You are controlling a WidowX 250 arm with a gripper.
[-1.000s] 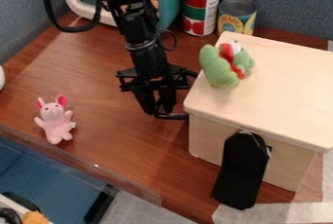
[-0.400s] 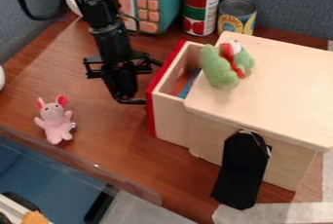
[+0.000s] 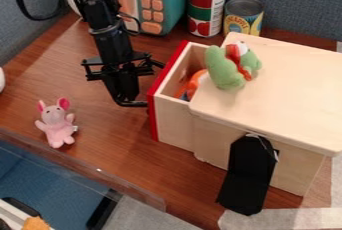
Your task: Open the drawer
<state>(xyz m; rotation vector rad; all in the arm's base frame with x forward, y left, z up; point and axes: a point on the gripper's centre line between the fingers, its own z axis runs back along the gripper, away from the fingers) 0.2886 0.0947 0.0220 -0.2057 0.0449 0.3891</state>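
Beyond the fingers (image 3: 133,102), the teal plastic toy with orange buttons (image 3: 168,4) is cut by the top edge. Right of them, an orange object (image 3: 195,82) lies partly hidden in the red-fronted wooden drawer (image 3: 175,119).

And the drawer (image 3: 175,121) stands open, the gripper (image 3: 134,102) right by its red front (image 3: 153,119), something orange (image 3: 195,84) inside! Green plush toy (image 3: 223,69) up on the wooden box (image 3: 294,94), pink plush mouse (image 3: 57,125) on the table (image 3: 117,149), two cans (image 3: 206,9) behind.
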